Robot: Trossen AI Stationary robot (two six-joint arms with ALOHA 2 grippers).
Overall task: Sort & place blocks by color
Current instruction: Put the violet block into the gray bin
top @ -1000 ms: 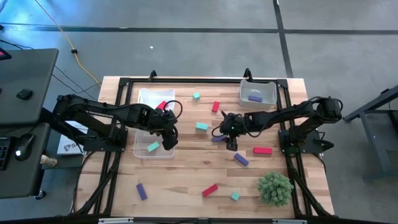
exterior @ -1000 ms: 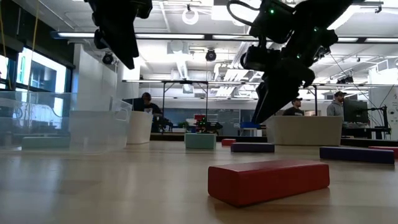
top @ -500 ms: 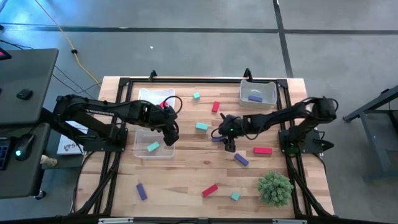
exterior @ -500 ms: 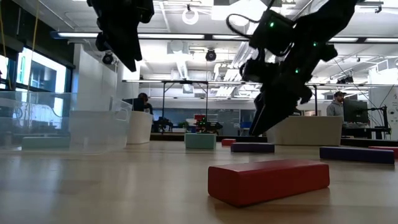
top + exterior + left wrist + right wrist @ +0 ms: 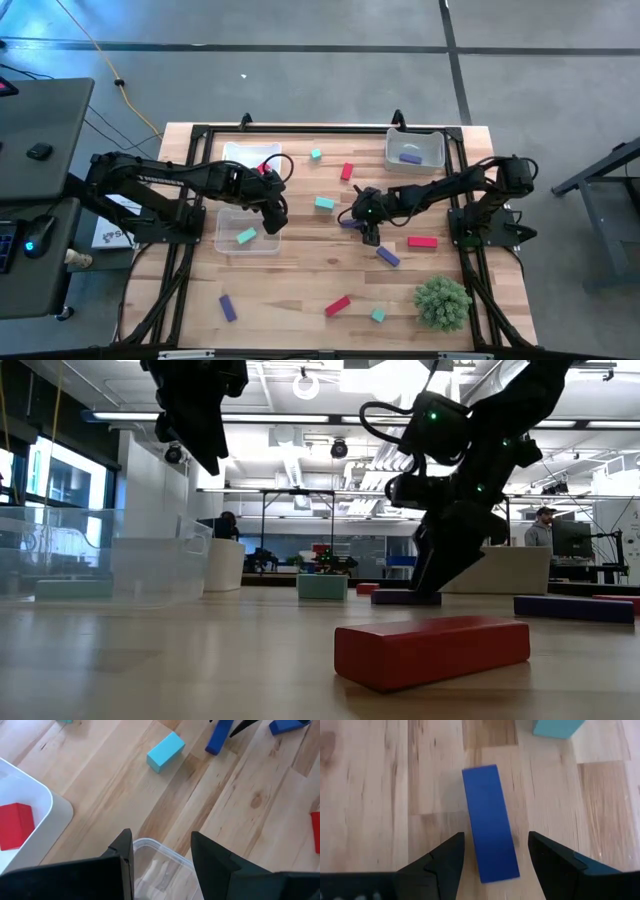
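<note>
My right gripper (image 5: pixel 496 851) is open and low over the table's middle (image 5: pixel 368 228). Its fingers stand on either side of a purple bar (image 5: pixel 490 842) that lies flat on the wood, and a gap shows on each side. In the low view the right gripper (image 5: pixel 437 582) reaches down to that purple bar (image 5: pixel 405 597). My left gripper (image 5: pixel 161 851) is open and empty, up above the near clear bin's rim (image 5: pixel 159 846). Other red, teal and purple blocks lie scattered: a teal one (image 5: pixel 324 203), a red bar (image 5: pixel 422 242), a purple bar (image 5: pixel 388 256).
Two bins sit at the left: the far one (image 5: pixel 238 156) holds a red block (image 5: pixel 262 168), the near one (image 5: pixel 232 247) a teal block (image 5: pixel 246 236). A far-right bin (image 5: pixel 432 146) holds a purple block (image 5: pixel 410 157). A green spiky plant ball (image 5: pixel 442 300) stands near right. A red bar (image 5: pixel 432 650) lies close to the low camera.
My right gripper has come down toward the table, until its open fingers straddle the purple bar. The bar has stayed where it was.
</note>
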